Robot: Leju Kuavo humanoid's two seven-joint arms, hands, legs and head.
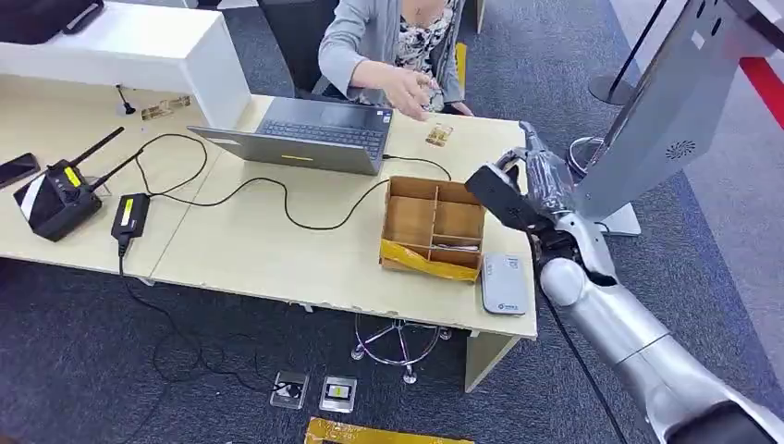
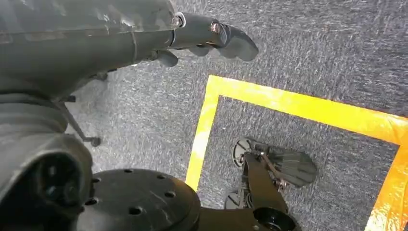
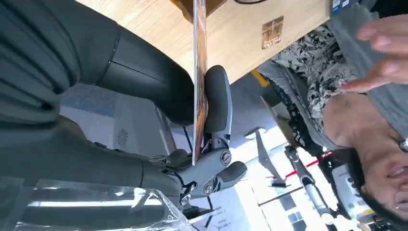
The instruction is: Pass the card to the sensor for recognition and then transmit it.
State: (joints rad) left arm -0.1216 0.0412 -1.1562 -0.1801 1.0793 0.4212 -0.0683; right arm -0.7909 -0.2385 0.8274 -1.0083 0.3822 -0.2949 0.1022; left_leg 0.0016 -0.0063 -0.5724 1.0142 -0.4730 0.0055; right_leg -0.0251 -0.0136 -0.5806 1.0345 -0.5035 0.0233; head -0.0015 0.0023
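Note:
My right hand (image 1: pixel 525 190) hovers over the table's right end, just beyond the cardboard box (image 1: pixel 433 227). In the right wrist view the right hand (image 3: pixel 159 91) pinches a thin card (image 3: pixel 198 53), seen edge-on, between thumb and a finger. The grey-white card sensor (image 1: pixel 504 284) lies flat on the table near the front right corner, below and nearer than the hand. A person sits across the table with a hand (image 1: pixel 407 88) raised above it. A small brown card (image 1: pixel 439 136) lies near that person. My left hand (image 2: pixel 211 36) hangs over the carpet, holding nothing.
An open laptop (image 1: pixel 314 134) and its cable sit mid-table. A black radio unit (image 1: pixel 55 199), a power adapter (image 1: pixel 129 215) and a phone (image 1: pixel 18 169) lie at the left. A grey kiosk stand (image 1: pixel 666 111) rises close on the right. Yellow floor tape (image 2: pixel 298 103) marks the carpet.

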